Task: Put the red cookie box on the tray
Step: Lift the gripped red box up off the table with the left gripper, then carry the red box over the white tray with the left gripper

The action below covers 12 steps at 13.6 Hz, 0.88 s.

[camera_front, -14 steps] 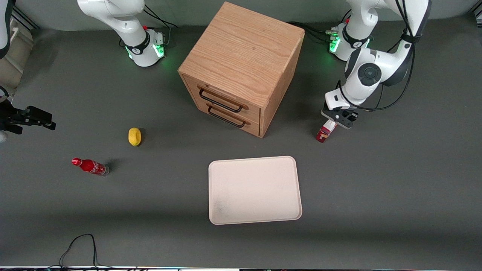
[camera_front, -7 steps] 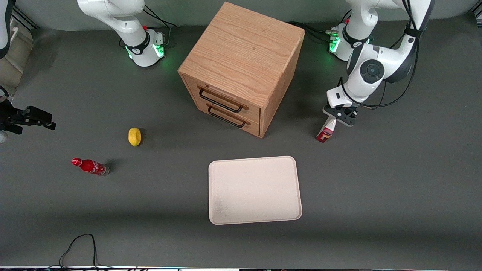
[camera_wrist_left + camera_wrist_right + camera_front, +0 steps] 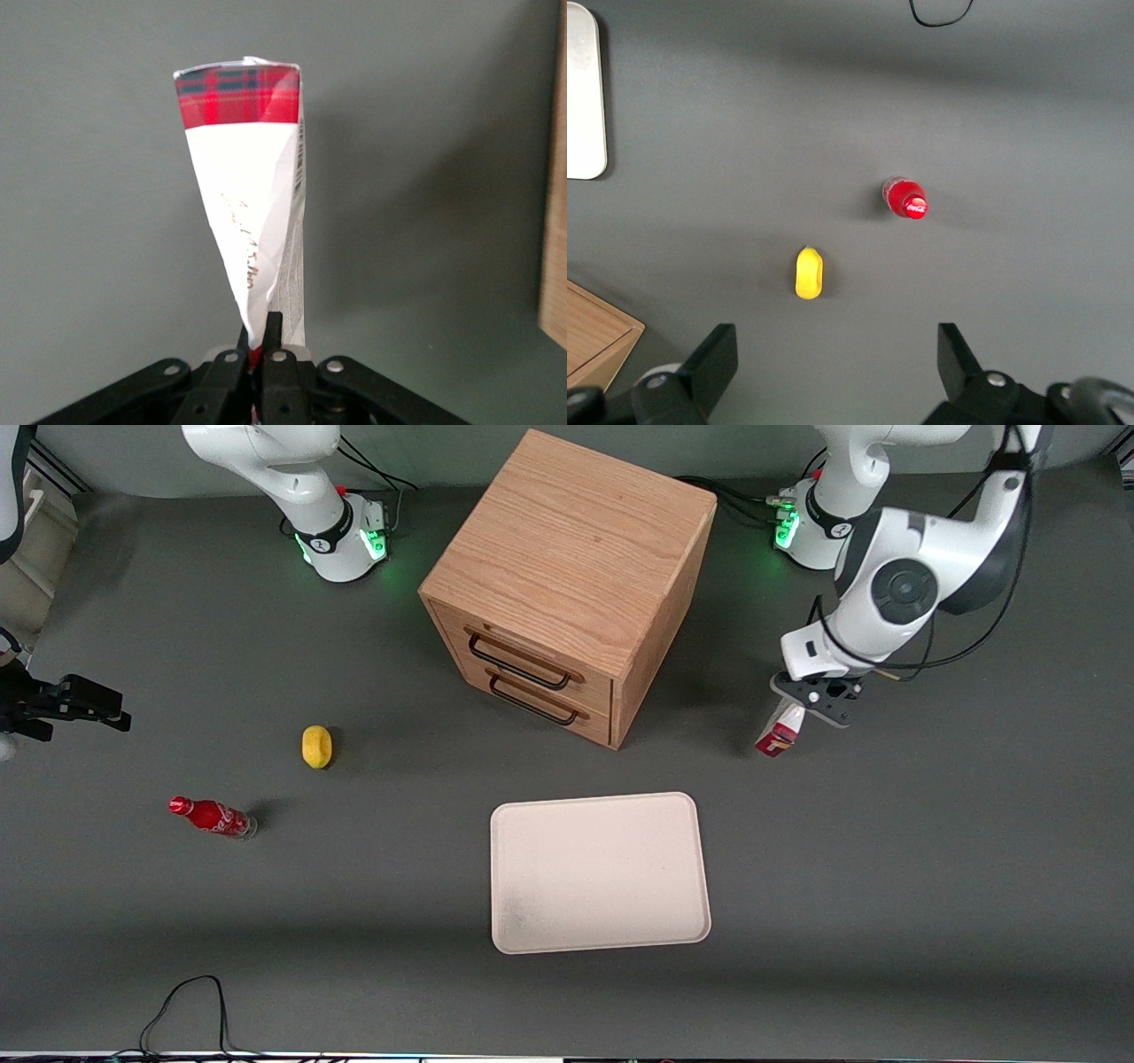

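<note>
The red cookie box (image 3: 780,735) hangs from my gripper (image 3: 812,707), lifted above the table beside the wooden cabinet, toward the working arm's end. In the left wrist view the box (image 3: 252,204) shows a white face with a red tartan end, and my gripper (image 3: 259,341) is shut on its near end, the box pinched between the fingers. The pale cream tray (image 3: 599,872) lies flat and bare, nearer the front camera than the cabinet and the box; its corner shows in the right wrist view (image 3: 583,97).
A wooden two-drawer cabinet (image 3: 567,584) stands at the table's middle. A yellow lemon-like object (image 3: 316,746) and a small red soda bottle (image 3: 213,817) lie toward the parked arm's end. A black cable (image 3: 190,1005) loops at the front edge.
My gripper has risen with the red cookie box and shifted a little toward the working arm's end; the box has come off the table and hangs tilted.
</note>
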Each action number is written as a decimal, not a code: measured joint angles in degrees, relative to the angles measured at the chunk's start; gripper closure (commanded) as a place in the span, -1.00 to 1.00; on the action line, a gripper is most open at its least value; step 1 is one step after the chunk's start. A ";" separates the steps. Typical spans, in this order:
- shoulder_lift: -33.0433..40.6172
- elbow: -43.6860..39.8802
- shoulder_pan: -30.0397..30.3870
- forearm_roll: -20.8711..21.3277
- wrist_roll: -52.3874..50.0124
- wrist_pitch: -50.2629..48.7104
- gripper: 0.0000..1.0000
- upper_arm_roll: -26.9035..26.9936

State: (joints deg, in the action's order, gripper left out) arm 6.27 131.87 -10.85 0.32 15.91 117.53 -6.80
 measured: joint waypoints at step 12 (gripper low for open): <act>2.21 -24.18 0.85 0.02 -2.98 -23.19 1.00 1.44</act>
State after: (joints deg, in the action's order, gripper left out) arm 8.48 107.69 -10.00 0.34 12.93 94.34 -5.36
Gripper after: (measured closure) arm 0.974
